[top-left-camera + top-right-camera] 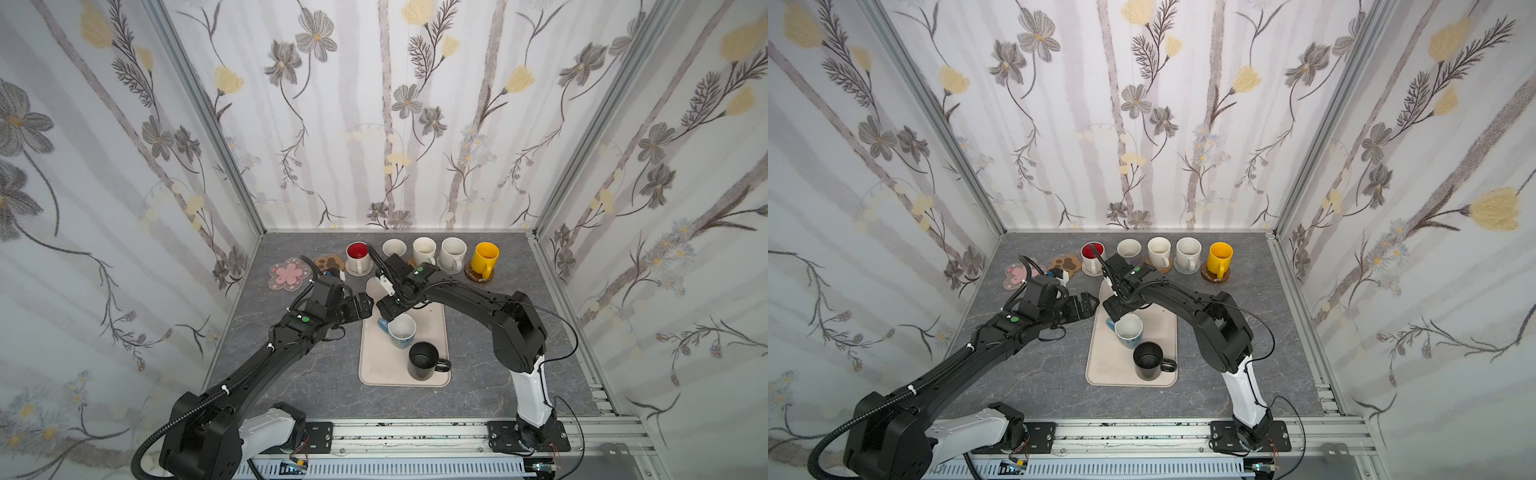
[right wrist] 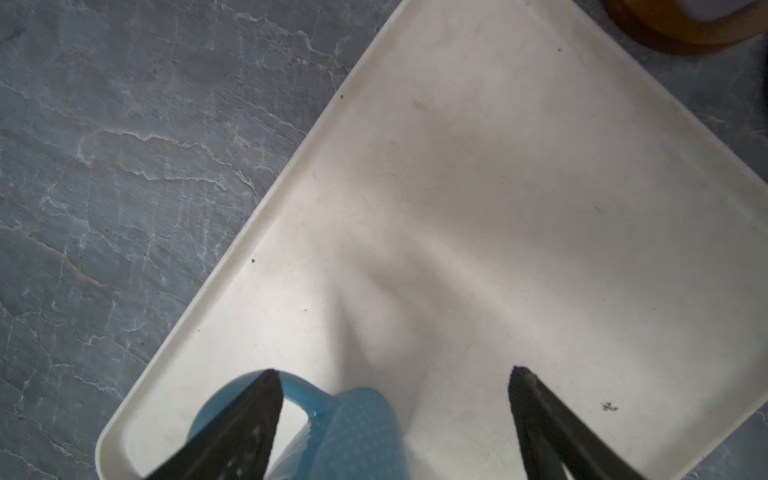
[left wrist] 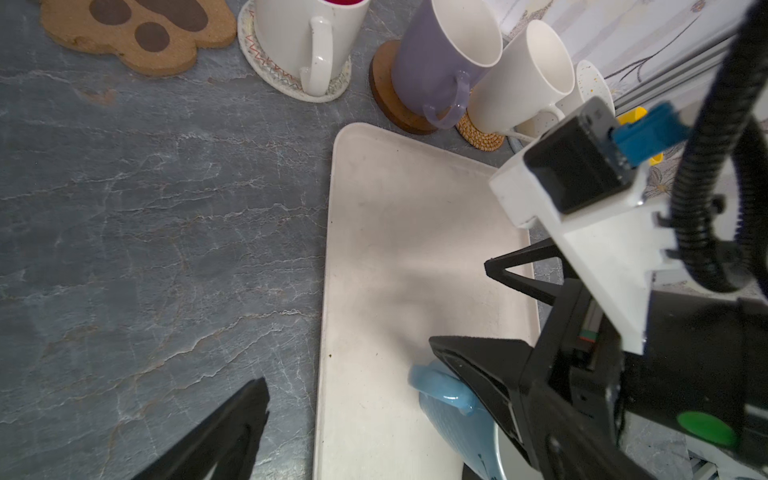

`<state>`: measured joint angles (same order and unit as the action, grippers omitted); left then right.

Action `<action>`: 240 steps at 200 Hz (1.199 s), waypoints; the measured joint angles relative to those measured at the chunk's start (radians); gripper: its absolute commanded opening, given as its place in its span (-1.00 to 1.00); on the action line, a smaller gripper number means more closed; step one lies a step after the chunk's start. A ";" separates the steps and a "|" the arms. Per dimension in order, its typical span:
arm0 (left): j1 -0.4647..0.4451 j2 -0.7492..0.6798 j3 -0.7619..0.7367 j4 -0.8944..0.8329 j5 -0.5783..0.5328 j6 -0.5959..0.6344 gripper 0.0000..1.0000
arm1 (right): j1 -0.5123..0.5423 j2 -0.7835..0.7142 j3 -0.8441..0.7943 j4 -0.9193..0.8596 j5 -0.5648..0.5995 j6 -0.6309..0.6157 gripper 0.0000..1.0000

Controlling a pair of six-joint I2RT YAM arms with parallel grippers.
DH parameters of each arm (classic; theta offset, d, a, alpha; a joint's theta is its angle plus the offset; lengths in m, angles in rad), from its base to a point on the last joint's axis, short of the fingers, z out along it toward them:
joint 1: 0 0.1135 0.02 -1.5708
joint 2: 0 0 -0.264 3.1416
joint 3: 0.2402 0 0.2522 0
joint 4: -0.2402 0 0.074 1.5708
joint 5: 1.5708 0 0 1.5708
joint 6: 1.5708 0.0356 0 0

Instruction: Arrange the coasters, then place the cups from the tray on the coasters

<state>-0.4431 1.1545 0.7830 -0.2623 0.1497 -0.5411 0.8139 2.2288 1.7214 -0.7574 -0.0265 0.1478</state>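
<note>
One blue mug (image 2: pixel 357 432), beneath spread right jaws

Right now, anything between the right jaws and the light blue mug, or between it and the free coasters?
Grasp: nothing visible; right gripper, jaws open, hangs over the light blue mug at its handle. Transfer: the left gripper likely sits between it and the paw coaster and pink flower coaster.

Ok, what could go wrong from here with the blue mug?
The right claw has one finger at the handle of the light blue mug; an off-centre grip could tip it. The black mug stands close beside it and could get knocked. The left claw hangs nearby; the arms could collide.
</note>
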 measured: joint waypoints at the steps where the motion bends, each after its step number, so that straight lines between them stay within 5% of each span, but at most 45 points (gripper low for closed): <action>1: 0.000 -0.001 0.000 0.000 0.000 0.001 1.00 | 0.000 0.000 0.000 0.000 -0.002 0.000 0.73; 87: 0.021 0.071 0.063 0.000 0.011 0.023 0.90 | 0.005 -0.101 -0.032 0.052 -0.003 0.008 0.86; 165: 0.056 0.298 0.212 0.001 0.066 0.034 -0.06 | -0.159 -0.323 -0.231 0.234 -0.100 0.042 0.86; 240: 0.011 0.525 0.383 -0.024 0.089 0.026 -0.50 | -0.292 -0.497 -0.515 0.386 -0.144 0.060 0.86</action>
<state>-0.4324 1.6791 1.1656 -0.2863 0.2386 -0.5156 0.5217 1.7317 1.2064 -0.3717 -0.1707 0.2081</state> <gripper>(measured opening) 0.267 0.930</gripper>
